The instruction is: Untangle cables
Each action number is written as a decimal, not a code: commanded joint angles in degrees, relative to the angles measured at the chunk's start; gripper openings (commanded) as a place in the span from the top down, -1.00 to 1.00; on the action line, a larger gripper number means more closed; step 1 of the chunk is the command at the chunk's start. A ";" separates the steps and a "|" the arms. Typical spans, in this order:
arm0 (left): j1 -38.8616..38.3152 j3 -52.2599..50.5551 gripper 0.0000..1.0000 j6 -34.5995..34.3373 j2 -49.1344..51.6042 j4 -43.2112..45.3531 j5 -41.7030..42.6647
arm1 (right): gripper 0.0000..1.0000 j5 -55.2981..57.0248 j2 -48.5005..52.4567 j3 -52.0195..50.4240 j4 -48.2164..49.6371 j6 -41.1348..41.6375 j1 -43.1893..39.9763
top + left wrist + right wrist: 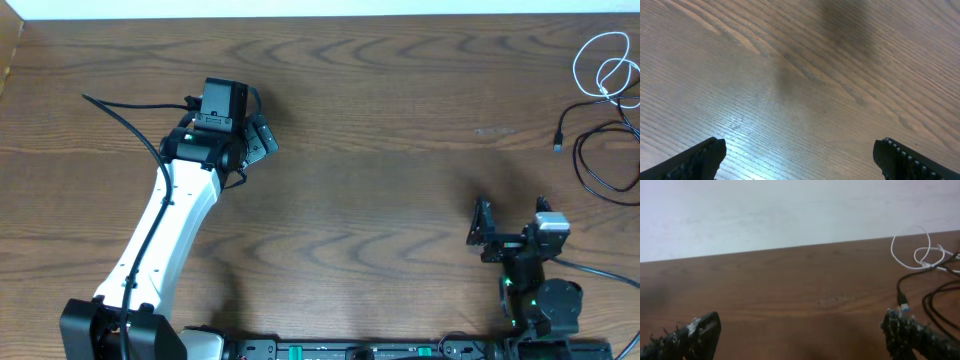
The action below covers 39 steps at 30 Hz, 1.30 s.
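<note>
The cables lie at the table's far right. The white cable [606, 90] is looped, and the black cable [560, 138] curves below it, its plug end pointing toward me. The two overlap near the right edge. In the right wrist view the white cable [927, 265] and the black cable [899, 286] lie ahead and to the right. My right gripper [512, 212] [800, 330] is open and holds nothing, short of the cables on their left. My left gripper [268, 138] [800, 157] is open over bare wood, far to the left.
The wooden table [380, 120] ends at a pale wall [790, 210] along its far edge. A thick black wire [125, 120] runs from the left arm across the left side. Part of the cables runs past the right border.
</note>
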 commanded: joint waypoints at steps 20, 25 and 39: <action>0.22 0.26 -0.97 -0.28 -0.04 -0.17 -0.35 | -0.98 -0.37 -0.85 -0.83 -0.48 0.42 -0.17; 0.22 0.26 -0.97 -0.28 -0.04 -0.17 -0.35 | -0.98 -0.37 -0.85 -0.83 -0.50 0.42 -0.17; 0.48 0.26 -0.97 1.25 -0.09 -0.52 -6.56 | -0.98 -0.37 -0.85 -0.83 -0.48 0.42 -0.17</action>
